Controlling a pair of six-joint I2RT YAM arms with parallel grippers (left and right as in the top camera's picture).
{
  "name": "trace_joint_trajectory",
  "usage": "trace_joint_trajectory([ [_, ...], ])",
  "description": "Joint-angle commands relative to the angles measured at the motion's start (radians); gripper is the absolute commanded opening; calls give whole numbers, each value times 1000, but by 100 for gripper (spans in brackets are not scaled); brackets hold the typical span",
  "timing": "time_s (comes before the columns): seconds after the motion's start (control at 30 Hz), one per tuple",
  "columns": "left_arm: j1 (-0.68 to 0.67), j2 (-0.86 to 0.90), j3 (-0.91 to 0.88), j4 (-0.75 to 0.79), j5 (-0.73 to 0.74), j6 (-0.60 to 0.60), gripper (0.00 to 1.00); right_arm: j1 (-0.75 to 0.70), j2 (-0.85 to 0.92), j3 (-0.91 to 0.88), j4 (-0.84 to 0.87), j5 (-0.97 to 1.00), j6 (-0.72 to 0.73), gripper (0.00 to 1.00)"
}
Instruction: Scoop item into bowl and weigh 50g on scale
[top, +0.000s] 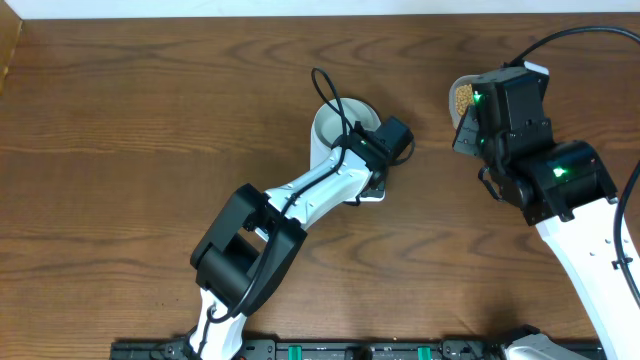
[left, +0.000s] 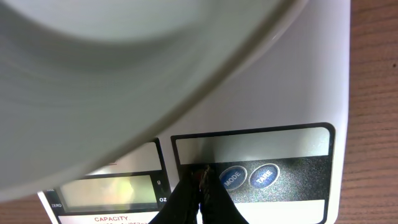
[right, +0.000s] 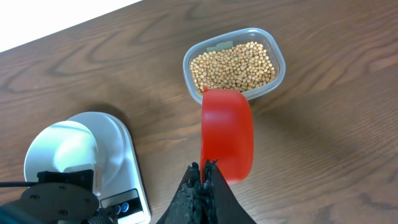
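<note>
The pale bowl (top: 335, 125) stands on the white scale (right: 129, 158) at the table's middle; what shows of its inside is bare. My left gripper (left: 202, 172) is shut with nothing in it, its tips resting on the scale's dark panel just left of the blue MODE button (left: 232, 178). The tan beans (right: 233, 65) fill a clear tub (right: 278, 70) to the right of the scale. My right gripper (right: 206, 167) is shut on a red scoop (right: 227, 134), which hangs over the table just in front of the tub. I cannot tell whether the scoop holds anything.
The left arm (top: 300, 200) lies diagonally across the table from the front edge to the scale. The right arm (top: 550, 170) hangs over the tub's right side. Bare wood stretches to the left and in front of the tub.
</note>
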Motion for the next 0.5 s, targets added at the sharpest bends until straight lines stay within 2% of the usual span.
trace_joint_trajectory([
  [0.0,2,43,5,-11,-10,6,7,-11,1,17,0,16,-24,1],
  [0.47,29,54,1,-14,-2,2,7,-11,1,17,7,20,-31,1],
])
